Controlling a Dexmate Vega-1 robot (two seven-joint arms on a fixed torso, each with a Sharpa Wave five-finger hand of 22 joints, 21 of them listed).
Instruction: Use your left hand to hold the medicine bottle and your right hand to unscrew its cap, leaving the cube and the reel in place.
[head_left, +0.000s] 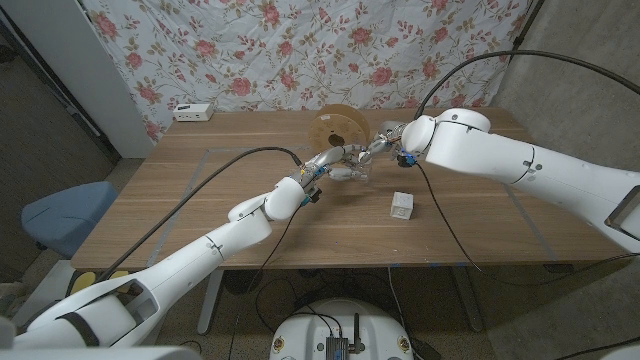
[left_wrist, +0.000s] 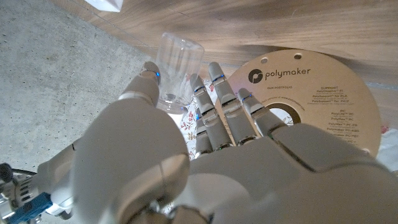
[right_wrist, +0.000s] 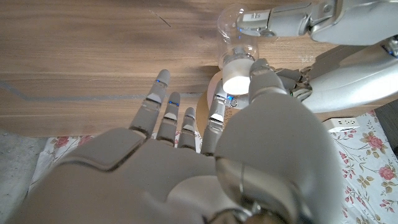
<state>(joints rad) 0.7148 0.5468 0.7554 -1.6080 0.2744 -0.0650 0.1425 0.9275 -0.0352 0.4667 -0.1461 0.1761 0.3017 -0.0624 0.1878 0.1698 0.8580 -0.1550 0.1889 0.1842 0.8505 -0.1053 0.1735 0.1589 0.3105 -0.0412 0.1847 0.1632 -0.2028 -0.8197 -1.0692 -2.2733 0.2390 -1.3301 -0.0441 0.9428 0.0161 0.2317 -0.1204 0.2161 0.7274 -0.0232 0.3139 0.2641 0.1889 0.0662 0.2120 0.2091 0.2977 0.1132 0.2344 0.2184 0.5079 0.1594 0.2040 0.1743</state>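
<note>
Both hands at the bottle, left hand gripping body, right hand part open at cap

Your left hand grips the clear medicine bottle between thumb and fingers, its body pointing away over the wooden table. Just beside your fingers stands the reel, label reading "polymaker".

One bottle, one cube, one reel
</note>
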